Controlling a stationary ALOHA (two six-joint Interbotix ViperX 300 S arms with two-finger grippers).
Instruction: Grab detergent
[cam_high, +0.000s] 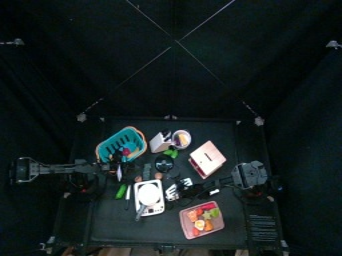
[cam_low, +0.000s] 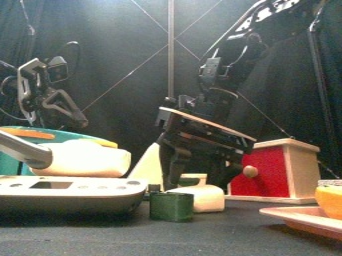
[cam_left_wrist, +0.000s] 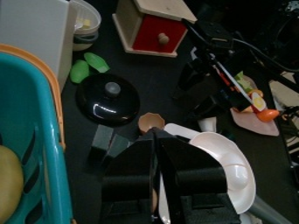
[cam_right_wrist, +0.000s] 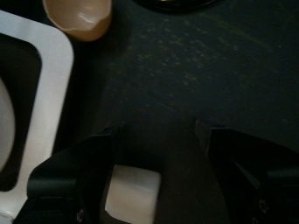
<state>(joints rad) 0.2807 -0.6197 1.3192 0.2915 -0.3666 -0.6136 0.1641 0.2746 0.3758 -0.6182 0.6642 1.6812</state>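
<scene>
Detergent seems to be the small white block low in the right wrist view, though no label is showing, so that is a judgement. At the far left of the top view the left arm is resting beside the basket. The left gripper is hanging over the table's middle, and whether it is clenched or released cannot be told, though its dark fingers are showing at the bottom of the left wrist view. Moving toward the centre, the white tray is lying just beside the block, with the small brown cup above it in that frame. The right gripper is hovering over the block with its fingers fully released, grasping nothing, one on either side of it. To do the step well, it should be coming straight down, keeping the block centred and the near finger clear of the tray's rim. It should be closing only once both pads are low on the block's sides. In the front view a white lump is sitting beside the green cube at lower centre and is probably the same block, but that is uncertain. Further right, the red box is standing near enough to crowd a wide approach. The block's lower edge is cut off by the frame, and how tall it is cannot be made out.
</scene>
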